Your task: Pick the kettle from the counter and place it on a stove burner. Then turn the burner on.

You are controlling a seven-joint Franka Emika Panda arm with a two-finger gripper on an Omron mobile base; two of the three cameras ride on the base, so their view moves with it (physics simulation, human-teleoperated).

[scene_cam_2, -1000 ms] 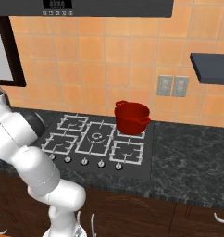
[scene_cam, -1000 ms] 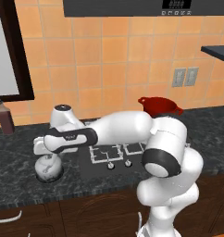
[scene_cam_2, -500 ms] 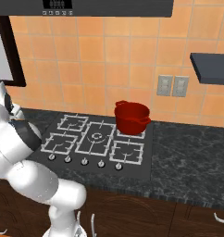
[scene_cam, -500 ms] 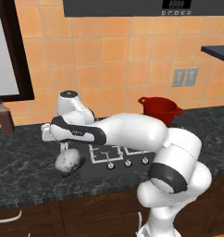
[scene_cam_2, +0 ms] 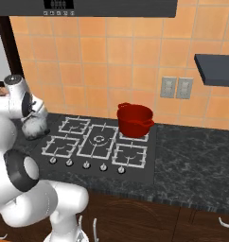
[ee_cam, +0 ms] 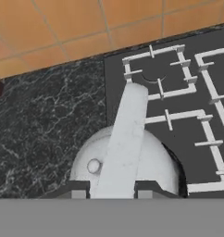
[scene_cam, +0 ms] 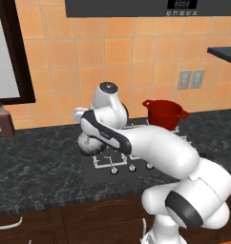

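Gripping the kettle (ee_cam: 127, 162) by its arched handle: in hand view the gripper (ee_cam: 111, 193) has one dark tip on each side of the handle strip, pinched on it. Kettle hangs under the hand, above the left edge of the cooktop (ee_cam: 188, 120), partly over the counter (ee_cam: 44, 134). Whether the base touches anything, can't tell.

Left base view: kettle (scene_cam: 90, 145) is tucked under the arm's wrist, only its lower left side visible, at the cooktop's (scene_cam: 96, 174) left margin; gripper itself hidden by the arm. Front-left burner (scene_cam: 112, 159) sits just right of the kettle, partly covered by the forearm. Knobs (scene_cam: 131, 168) run along the front edge. Red pot (scene_cam: 163, 113) on a rear burner, well apart from the kettle. Dark bottle (scene_cam: 6, 122) stands far left on the counter (scene_cam: 36, 167) by the wall.

Right base view: kettle (scene_cam_2: 35, 126) shows below the white hand, near the rear-left corner of the cooktop (scene_cam_2: 140, 165), spout direction unclear. Front-left burner (scene_cam_2: 61, 145) is bare, grate clear to see. Centre burner (scene_cam_2: 100, 139) w/ round rings beside it. Red pot (scene_cam_2: 134, 120) at rear right. Counter (scene_cam_2: 197, 165) extends right.
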